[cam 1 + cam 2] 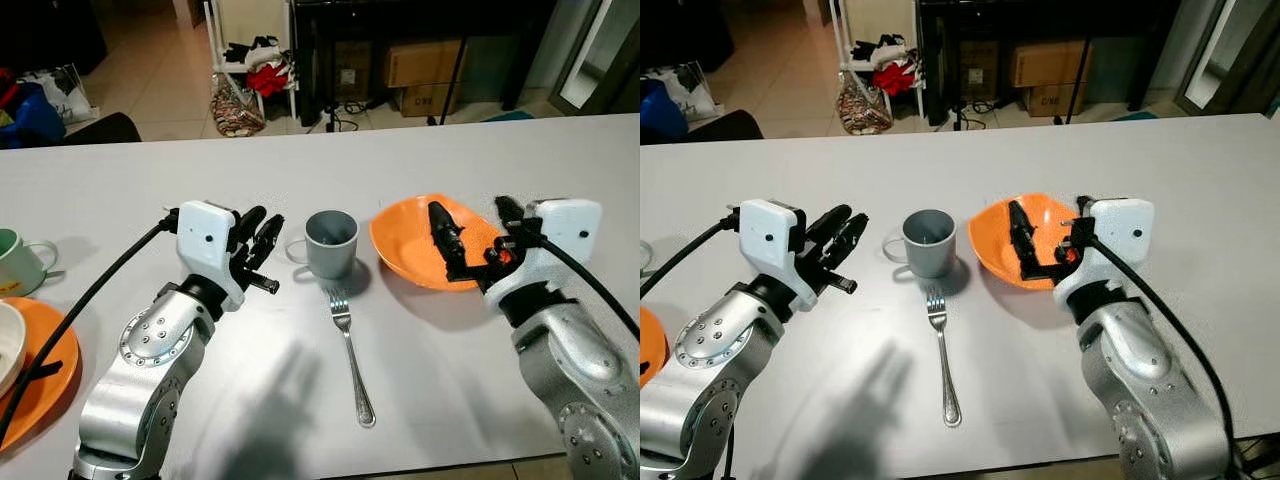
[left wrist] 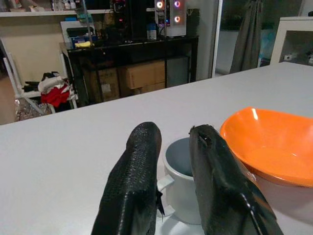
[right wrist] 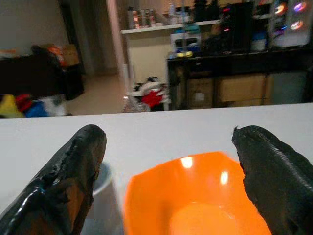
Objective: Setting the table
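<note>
A grey mug point(image 1: 331, 243) stands mid-table, its handle toward my left gripper point(image 1: 266, 220). That gripper hovers just left of the handle, its fingers point(image 2: 139, 161) a narrow gap apart with nothing between them. A silver fork point(image 1: 351, 352) lies on the table in front of the mug, tines toward it. An orange bowl point(image 1: 412, 252) sits right of the mug. My right gripper point(image 1: 468, 206) is wide open at the bowl's right side. One of its fingers point(image 1: 447, 240) is over the bowl's inside and the other is outside the rim.
At the table's left edge stand a green mug point(image 1: 14, 262) and an orange plate point(image 1: 48, 378) carrying a white bowl point(image 1: 8, 345). Beyond the table's far edge are a dark chair back point(image 1: 100, 128), a rack of clothes and cardboard boxes.
</note>
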### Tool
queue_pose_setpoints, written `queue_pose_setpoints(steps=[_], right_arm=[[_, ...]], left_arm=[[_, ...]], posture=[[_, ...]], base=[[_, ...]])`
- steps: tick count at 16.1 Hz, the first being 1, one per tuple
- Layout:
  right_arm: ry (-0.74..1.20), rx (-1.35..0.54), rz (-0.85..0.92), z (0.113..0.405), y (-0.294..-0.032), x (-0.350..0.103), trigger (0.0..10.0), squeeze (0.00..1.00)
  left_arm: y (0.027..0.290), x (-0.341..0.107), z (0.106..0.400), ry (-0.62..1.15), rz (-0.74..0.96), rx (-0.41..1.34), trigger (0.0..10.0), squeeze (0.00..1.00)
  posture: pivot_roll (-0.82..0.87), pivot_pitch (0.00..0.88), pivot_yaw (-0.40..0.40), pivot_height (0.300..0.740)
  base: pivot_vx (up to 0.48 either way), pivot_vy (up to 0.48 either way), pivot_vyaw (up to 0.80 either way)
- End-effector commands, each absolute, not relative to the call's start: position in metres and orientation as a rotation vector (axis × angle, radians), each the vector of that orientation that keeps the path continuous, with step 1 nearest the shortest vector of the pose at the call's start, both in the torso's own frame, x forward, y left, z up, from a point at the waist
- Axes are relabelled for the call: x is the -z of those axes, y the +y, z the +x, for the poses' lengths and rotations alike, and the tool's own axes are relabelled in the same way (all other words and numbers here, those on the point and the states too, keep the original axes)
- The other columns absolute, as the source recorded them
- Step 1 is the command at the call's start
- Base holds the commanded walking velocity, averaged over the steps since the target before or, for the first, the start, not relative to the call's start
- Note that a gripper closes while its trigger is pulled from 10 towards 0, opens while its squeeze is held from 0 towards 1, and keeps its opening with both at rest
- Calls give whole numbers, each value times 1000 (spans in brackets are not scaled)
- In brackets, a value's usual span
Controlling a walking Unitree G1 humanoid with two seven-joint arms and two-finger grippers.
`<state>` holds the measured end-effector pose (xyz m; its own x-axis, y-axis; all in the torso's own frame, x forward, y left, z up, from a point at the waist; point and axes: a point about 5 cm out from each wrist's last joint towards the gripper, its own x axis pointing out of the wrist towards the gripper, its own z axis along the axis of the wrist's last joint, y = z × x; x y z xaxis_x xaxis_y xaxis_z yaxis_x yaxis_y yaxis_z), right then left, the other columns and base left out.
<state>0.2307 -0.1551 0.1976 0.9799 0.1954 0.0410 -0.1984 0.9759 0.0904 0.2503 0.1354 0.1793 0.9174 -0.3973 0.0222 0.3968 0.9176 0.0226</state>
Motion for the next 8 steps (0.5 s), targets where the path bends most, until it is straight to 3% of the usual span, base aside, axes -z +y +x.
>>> queue_pose_setpoints(steps=[1, 8], right_arm=[[-39, -216, 107, 230, -156, -199, 10000, 0], [-33, -243, 117, 226, -153, -194, 10000, 0]], left_arm=[[136, -183, 249, -47, 27, 401, 10000, 0], [133, -180, 251, -34, 38, 420, 10000, 0]], posture=[[37, 0, 56, 740], [28, 0, 63, 740]], base=[[0, 0, 0], [0, 0, 0]])
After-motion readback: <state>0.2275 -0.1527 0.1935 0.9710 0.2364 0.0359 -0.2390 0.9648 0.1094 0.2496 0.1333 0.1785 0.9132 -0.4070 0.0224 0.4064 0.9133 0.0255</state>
